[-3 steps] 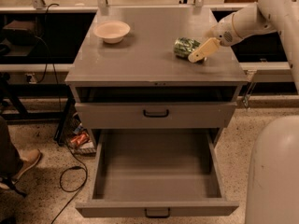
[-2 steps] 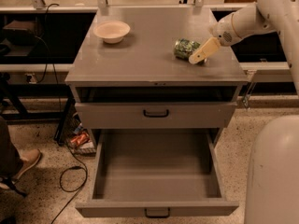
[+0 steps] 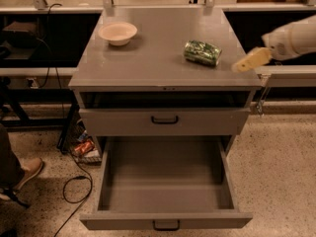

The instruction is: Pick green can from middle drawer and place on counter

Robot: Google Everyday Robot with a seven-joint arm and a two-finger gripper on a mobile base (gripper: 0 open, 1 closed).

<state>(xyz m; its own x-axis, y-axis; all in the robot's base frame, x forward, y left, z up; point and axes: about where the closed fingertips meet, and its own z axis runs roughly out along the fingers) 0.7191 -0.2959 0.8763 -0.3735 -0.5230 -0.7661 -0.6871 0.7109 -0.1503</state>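
The green can (image 3: 202,52) lies on its side on the counter (image 3: 158,58), at the right. The gripper (image 3: 249,60) hangs over the counter's right edge, to the right of the can and apart from it, holding nothing. The middle drawer (image 3: 165,181) is pulled wide open below and is empty inside. The drawer above it (image 3: 164,120) stands slightly open.
A cream bowl (image 3: 117,32) sits at the counter's back left. A person's shoe (image 3: 22,174) and black cables (image 3: 74,186) are on the floor at the left. Dark shelving flanks the cabinet on both sides.
The gripper has drawn back from the can to the right, off the counter's edge. The can stays lying on the counter.
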